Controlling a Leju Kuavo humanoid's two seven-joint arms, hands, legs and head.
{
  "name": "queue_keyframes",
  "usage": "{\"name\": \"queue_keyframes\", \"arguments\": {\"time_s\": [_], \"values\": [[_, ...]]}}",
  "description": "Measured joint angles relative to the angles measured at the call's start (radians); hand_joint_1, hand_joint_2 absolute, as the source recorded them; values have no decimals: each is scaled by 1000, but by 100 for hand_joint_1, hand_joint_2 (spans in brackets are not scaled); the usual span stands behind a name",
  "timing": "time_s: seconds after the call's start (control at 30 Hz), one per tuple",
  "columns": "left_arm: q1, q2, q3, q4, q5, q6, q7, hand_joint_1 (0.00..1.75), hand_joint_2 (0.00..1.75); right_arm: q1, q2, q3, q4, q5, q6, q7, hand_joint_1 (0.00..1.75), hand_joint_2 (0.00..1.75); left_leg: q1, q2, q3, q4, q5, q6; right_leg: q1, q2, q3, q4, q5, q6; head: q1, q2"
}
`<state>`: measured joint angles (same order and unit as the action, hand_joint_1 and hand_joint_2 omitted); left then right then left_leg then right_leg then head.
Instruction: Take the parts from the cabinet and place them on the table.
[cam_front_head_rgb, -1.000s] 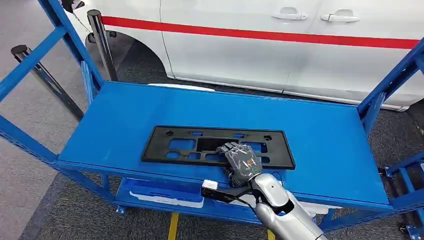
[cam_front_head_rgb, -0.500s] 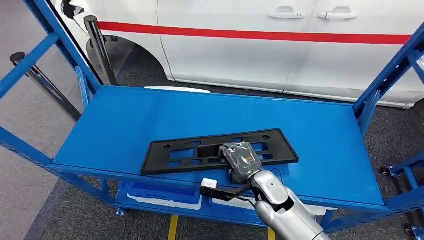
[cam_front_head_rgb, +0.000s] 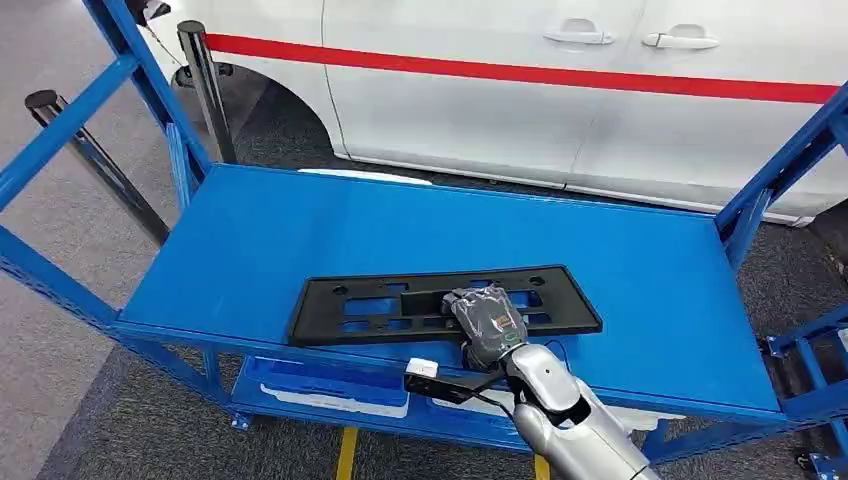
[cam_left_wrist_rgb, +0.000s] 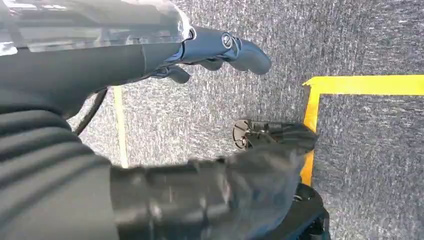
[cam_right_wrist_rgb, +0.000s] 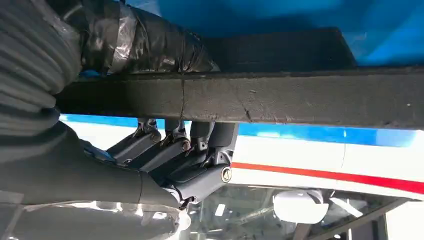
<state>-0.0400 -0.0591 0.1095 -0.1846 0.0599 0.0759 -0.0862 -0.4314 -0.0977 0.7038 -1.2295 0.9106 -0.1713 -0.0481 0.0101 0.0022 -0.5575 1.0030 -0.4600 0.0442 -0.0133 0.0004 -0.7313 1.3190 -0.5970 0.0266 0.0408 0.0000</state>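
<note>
The black plate part (cam_front_head_rgb: 440, 304) lies near the front edge of the blue shelf (cam_front_head_rgb: 300, 230), its right end swung farther back than a second ago. The right hand (cam_front_head_rgb: 487, 322) grips its front rim; the right wrist view shows fingers (cam_right_wrist_rgb: 165, 150) curled over the part (cam_right_wrist_rgb: 280, 97) and the thumb under it. The left hand (cam_left_wrist_rgb: 220, 47) hangs over the floor, its fingers loosely curled round nothing.

Right hand (cam_front_head_rgb: 487, 322) grips the black plate (cam_front_head_rgb: 440, 304) — flat on the blue shelf (cam_front_head_rgb: 620, 270).

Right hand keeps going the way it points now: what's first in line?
The right hand already grips the black panel. Beyond it lies bare blue shelf, then probably the white car; depth is unclear.
</note>
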Motion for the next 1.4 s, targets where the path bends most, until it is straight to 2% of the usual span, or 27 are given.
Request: {"name": "queue_keyframes", "arguments": {"time_s": [0.03,0.07,0.17,0.2,0.27,0.33,0.37,0.4,0.47,0.5,0.53,0.6,0.67,0.7,0.83,0.87,0.9,0.97,1.0,1.03,1.1,1.17,1.2,1.23,1.33,1.37,1.4], "values": [[0,0,1,0,1,2,0,0,175,2,-1,0,0,0,0,0,169,175,-1,0,0,1,0,0,0,0,-12,24,4,0,0,0],[0,0,4,0,3,3,0,0,175,2,-2,0,0,0,-1,-2,169,175,-1,0,1,2,-1,0,0,0,-1,0,30,-1,0,0],[0,-1,13,0,3,3,5,0,175,5,-2,0,-5,37,-47,10,169,175,0,-4,5,11,-9,-7,0,0,125,-246,150,-14,0,0],[-1,-3,17,0,4,3,10,0,175,10,-2,0,-7,61,-73,25,169,175,-9,-6,-1,20,-14,-14,7,0,136,-277,132,-18,0,0],[-3,-4,22,0,6,5,22,0,175,33,0,-7,-17,135,-152,66,169,175,-7,-8,-5,19,-14,-23,7,0,132,-276,135,-22,-1,0],[0,-6,27,0,5,8,38,0,175,62,9,-27,-34,250,-260,116,169,175,-5,-9,-4,18,-13,-34,4,-1,132,-282,141,-38,-1,0],[1,-6,29,0,3,7,45,0,175,72,15,-35,-42,288,-291,131,169,175,-1,-8,-7,31,-30,-40,0,-2,134,-284,146,-43,-1,0],[1,-7,32,0,0,6,51,0,175,81,24,-46,-55,344,-336,147,169,175,-2,-7,-21,65,-61,-46,-1,-2,132,-285,148,-48,-3,0],[-1,-8,37,0,0,5,60,0,175,101,38,-60,-76,414,-388,164,169,175,3,-7,-86,222,-151,-57,0,-2,129,-284,148,-49,-3,0],[-2,-10,39,0,-1,3,61,0,175,111,41,-65,-83,431,-398,169,169,175,3,-7,-117,294,-178,-60,0,-4,126,-283,148,-49,-3,0],[-2,-12,40,0,-3,2,61,0,175,122,44,-70,-88,441,-403,171,169,175,3,-7,-128,324,-179,-62,0,-5,125,-282,148,-49,-3,0],[-3,-12,42,0,-9,1,61,0,175,142,49,-82,-100,463,-410,171,169,175,4,-7,-85,249,-123,-60,0,-5,122,-278,149,-49,-3,0],[-2,-12,43,0,-14,0,61,0,175,152,54,-91,-114,479,-419,172,169,175,3,-7,12,67,-40,-51,0,-3,122,-274,150,-48,-3,0],[-3,-12,43,0,-17,0,62,0,175,156,56,-98,-120,484,-423,173,169,175,0,-8,35,20,-51,-45,3,-2,119,-274,153,-41,-3,0],[-4,-13,43,0,-20,-2,62,0,175,169,58,-106,-134,495,-433,175,169,175,-9,-10,22,17,-26,-24,1,-1,113,-279,173,-13,-2,0],[-3,-15,43,0,-21,-3,63,0,175,173,58,-109,-136,499,-435,175,169,175,4,-6,20,3,-11,-12,2,0,108,-272,163,-8,-2,0],[-4,-16,43,0,-21,-4,63,0,175,177,58,-112,-138,504,-439,178,169,175,0,-3,12,0,-2,-4,0,0,97,-248,123,-4,-1,0],[-5,-17,43,0,-23,-5,65,0,175,181,58,-119,-139,507,-443,182,169,175,-2,-2,-12,3,11,5,0,0,53,-116,15,0,0,0],[-5,-17,43,0,-24,-7,66,0,175,186,58,-122,-139,507,-445,182,169,175,-3,-1,-24,5,19,6,0,0,33,-45,-24,3,-1,0],[-5,-17,43,0,-24,-7,66,0,175,191,58,-125,-139,508,-445,183,169,175,-5,-1,-37,8,27,5,0,0,24,7,-38,4,0,0],[-5,-17,43,0,-24,-7,68,0,175,198,58,-126,-139,507,-446,183,169,175,-5,-1,-64,17,39,2,0,0,68,-19,9,3,0,0],[-5,-19,43,0,-25,-8,68,0,175,198,58,-127,-141,508,-446,183,169,175,-5,-1,-85,28,50,-4,0,0,183,-180,70,-3,-1,0],[-6,-19,43,0,-27,-8,69,0,175,197,58,-127,-144,508,-446,183,169,175,-5,-1,-90,31,55,-9,1,1,229,-257,46,-9,-1,0],[-6,-20,43,0,-32,-8,73,0,175,198,61,-129,-148,509,-447,182,169,175,-9,-3,-95,37,60,-16,9,2,245,-286,45,-13,-2,0],[-4,-21,42,0,-42,-6,87,0,175,203,64,-134,-148,511,-449,182,169,175,-9,-4,-96,27,86,-34,11,2,226,-284,62,-31,-1,0],[0,-20,42,0,-43,-3,91,0,175,205,66,-135,-147,512,-449,182,169,175,-8,-7,-102,28,86,-40,4,-2,218,-293,77,-43,-2,0],[-1,-21,42,0,-46,1,95,0,175,206,67,-135,-147,513,-449,182,169,175,-4,-7,-108,41,59,-45,3,-5,211,-293,84,-50,-1,0]]}}
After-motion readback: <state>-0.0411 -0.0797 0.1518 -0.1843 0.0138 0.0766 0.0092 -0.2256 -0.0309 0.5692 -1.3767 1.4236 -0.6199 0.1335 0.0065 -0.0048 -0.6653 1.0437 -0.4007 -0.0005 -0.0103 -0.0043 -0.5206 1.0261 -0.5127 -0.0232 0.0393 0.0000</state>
